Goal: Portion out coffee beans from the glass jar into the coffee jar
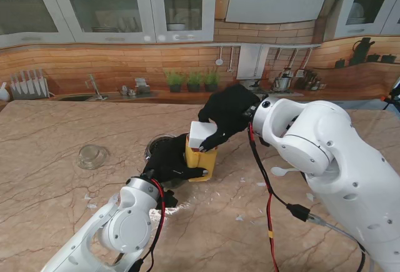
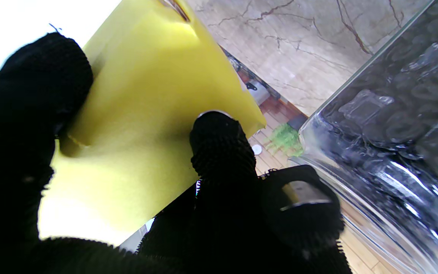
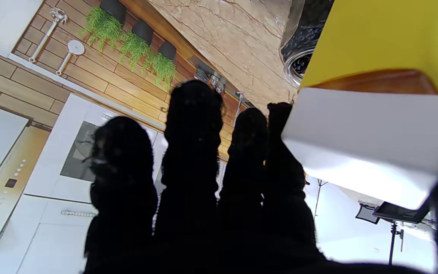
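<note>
The yellow coffee jar is held up above the table with its white lid on top. My left hand is shut around the yellow body; the left wrist view shows my fingers pressed on the jar. From the right, my right hand reaches over and its fingers are still part open around the lid, which fills the right wrist view as a white lid over the yellow jar. Right behind my left hand stands the glass jar, dark with coffee beans, mostly hidden in the stand view.
A clear glass lid lies on the marble table to the left. Small white scraps dot the table in front of me, and a white object lies beside my right forearm. A counter with plants runs along the far edge.
</note>
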Available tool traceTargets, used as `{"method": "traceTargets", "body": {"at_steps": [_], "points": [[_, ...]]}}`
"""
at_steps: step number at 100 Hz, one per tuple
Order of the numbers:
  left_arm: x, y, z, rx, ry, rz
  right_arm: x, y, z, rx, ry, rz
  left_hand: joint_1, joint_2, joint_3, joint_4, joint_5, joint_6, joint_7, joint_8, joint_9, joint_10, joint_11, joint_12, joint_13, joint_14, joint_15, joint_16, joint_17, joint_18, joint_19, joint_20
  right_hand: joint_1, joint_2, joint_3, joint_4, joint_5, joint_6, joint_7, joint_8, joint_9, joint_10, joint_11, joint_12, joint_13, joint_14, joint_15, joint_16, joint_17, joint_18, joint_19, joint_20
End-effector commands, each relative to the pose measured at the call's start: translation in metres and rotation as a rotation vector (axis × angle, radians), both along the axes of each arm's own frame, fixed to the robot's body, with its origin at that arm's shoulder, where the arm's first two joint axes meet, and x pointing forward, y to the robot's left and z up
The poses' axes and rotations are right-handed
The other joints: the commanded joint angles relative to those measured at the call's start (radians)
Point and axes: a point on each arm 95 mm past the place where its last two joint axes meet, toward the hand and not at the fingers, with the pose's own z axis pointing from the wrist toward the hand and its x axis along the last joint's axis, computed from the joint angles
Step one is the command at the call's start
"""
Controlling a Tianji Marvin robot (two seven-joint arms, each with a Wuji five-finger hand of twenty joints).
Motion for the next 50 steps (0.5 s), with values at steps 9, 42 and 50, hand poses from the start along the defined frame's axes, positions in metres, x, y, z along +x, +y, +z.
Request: {"method": "traceTargets", "body": {"at_steps": [9,42,50], "points": [[-0.002,-0.002,0.002,-0.014,0.0,-0.004,-0.001,-0.005,0.003,-0.032,-0.008,0.05,0.211,0.181,0.386,0.111,0.037,-0.234,0.28,0.1,0.078,-0.152,0.167,0.088,-0.009,0.032,-0.091,0.002,0.006,-0.039,0.035,-0.009,0.223,0.051,-0.068,0.095,0.012,-0.251,0.017,-0.058,-0.065,-0.056,-0.026,-0.008,0.001,-0.018,-0.083,-0.016,-0.063,-0.012,-0.05,-0.012],[-0.002,-0.001,0.003,-0.017,0.006,-0.007,-0.001,-0.011,0.014,-0.161,0.057,0.129,0.212,0.18,0.385,0.11,0.039,-0.233,0.281,0.099,0.084,-0.148,0.165,0.087,-0.009,0.036,-0.081,0.008,0.007,-0.042,0.043,-0.008,0.353,-0.11,0.467,0.044,-0.367,-0.275,-0.203,-0.279,-0.221,-0.07,-0.097,-0.071,-0.086,-0.054,-0.253,-0.001,-0.171,0.002,-0.219,0.033],[-0.002,-0.001,0.003,-0.018,0.006,-0.006,0.001,-0.011,0.013,-0.161,0.058,0.134,0.211,0.18,0.385,0.109,0.039,-0.232,0.281,0.099,0.084,-0.147,0.164,0.086,-0.009,0.037,-0.08,0.009,0.007,-0.043,0.044,-0.007,0.344,-0.151,0.489,0.038,-0.429,-0.266,-0.235,-0.296,-0.232,-0.072,-0.099,-0.08,-0.086,-0.057,-0.258,0.002,-0.172,-0.001,-0.226,0.037]]}}
